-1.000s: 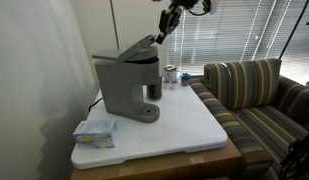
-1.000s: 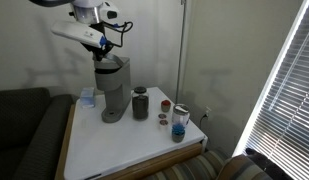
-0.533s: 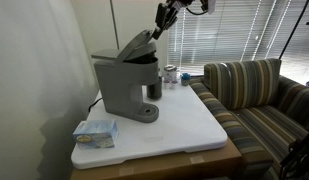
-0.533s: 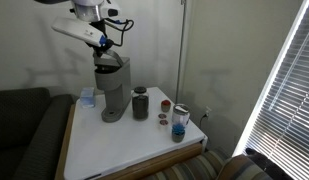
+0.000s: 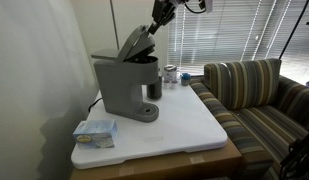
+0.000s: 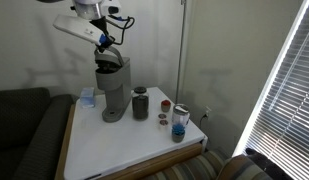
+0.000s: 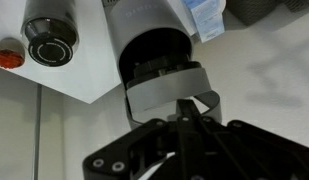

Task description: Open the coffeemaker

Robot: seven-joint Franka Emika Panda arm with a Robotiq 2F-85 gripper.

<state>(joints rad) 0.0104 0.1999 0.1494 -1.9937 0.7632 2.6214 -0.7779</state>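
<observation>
**Grey plastic coffeemaker: lid tilted up, tool at its lip**

The coffeemaker [image 5: 124, 85] stands on the white bench [image 5: 189, 125], toward the wall side in both exterior views. Its grey lid [image 5: 137, 42] is hinged up at a steep tilt, short of vertical. The tool [image 5: 156, 20] is at the raised lip of the lid, at 1 o'clock from the machine body.

Hidden or unclear:
- Tool state: the wrist view shows the tool [image 7: 184, 110] as a dark, blurred mass at 6 o'clock, with its tips meeting the grey lid edge. The fingers are together, not clamped on the lid. The exterior views are too small to show it.
- The arm is cut off by the top edge of both exterior views.
- The brew chamber [image 7: 159, 60] is exposed but dark. Some parts show, but a pod can't be made out.

Containers:
- The dark lidded jar is just beside the machine at 3 o'clock. From the wrist view its top reads as concentric rings, and its contents are unreadable.
- The other jar [image 6: 179, 122] is near the bench corner with something blue in a separate small cup next to it. I can't tell what it is.
- The small red-topped item [image 6: 165, 107] sits between the two jars. In the wrist view it is cut by the left edge.
- The blue-and-white box [image 5: 94, 131] lies flat at 7 o'clock from the machine.

The striped sofa [image 5: 249, 90] is next to the bench at 3 o'clock.
</observation>
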